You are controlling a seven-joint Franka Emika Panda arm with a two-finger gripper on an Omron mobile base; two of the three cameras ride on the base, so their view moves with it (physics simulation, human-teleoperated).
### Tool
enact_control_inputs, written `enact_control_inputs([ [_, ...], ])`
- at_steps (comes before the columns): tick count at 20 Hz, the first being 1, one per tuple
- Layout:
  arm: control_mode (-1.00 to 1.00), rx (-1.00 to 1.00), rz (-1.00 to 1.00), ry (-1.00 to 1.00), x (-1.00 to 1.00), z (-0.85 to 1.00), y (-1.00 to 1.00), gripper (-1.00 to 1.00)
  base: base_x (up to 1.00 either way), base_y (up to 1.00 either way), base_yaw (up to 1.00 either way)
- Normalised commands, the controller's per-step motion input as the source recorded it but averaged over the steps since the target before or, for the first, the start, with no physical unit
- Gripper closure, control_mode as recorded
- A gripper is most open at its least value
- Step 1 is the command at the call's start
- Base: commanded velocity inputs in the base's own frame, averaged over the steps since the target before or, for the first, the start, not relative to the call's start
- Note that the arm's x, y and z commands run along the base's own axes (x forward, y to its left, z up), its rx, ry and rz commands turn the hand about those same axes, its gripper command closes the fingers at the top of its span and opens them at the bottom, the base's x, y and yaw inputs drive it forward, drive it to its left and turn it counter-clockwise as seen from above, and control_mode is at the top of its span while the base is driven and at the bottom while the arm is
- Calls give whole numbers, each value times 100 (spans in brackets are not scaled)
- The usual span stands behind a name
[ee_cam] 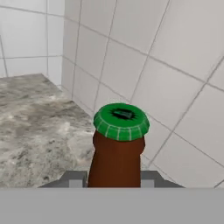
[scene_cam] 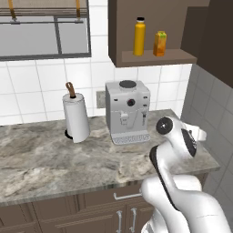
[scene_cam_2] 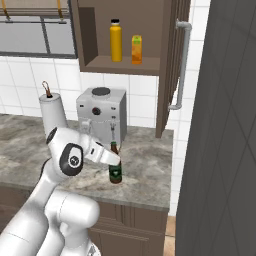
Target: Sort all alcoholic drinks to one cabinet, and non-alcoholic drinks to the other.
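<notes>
Tool (scene_cam_2: 114, 159) grips the neck of the beer bottle (scene_cam_2: 115, 170), its jaws closed on the brown glass just under the green cap (ee_cam: 121, 120), as the hand view shows from close up. In the right base view the bottle stands upright at the worktop's (scene_cam_2: 145, 175) front part, its base at or just above the stone; I cannot tell whether it touches.

Largest of the rest, the worktop is grey marbled stone running along a white tiled wall. Above it, at 12 o'clock from the bottle in the right base view, hangs an open cabinet (scene_cam_2: 95, 62) with its door (scene_cam_2: 170, 65) swung out at 1 o'clock, carrying a grey handle (scene_cam_2: 181, 65). A coffee machine (scene_cam: 127, 111) sits below the cabinet, with a paper towel roll (scene_cam: 76, 117) at its 9 o'clock. On the cabinet's shelf stand the yellow bottle (scene_cam: 139, 36) and, just beside it at 3 o'clock, the juice carton (scene_cam: 159, 43).
</notes>
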Motion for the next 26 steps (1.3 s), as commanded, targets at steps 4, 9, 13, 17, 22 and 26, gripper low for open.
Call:
enact_control_inputs([
  [4, -100, 0, 34, 3, -10, 29, 46, 100, 0, 0, 0],
  [9, -100, 0, 33, 0, -12, 26, 45, 100, 0, 0, 0],
  [13, -100, 1, 31, 0, -10, 27, 42, 100, 0, 0, 0],
  [17, -100, 2, 32, 0, -19, 19, 36, 100, 0, 0, 0],
  [22, -100, 5, 30, -10, -23, 15, 33, 100, 0, 0, 0],
  [26, -100, 12, 25, -14, -23, 14, 26, 100, 0, 0, 0],
])
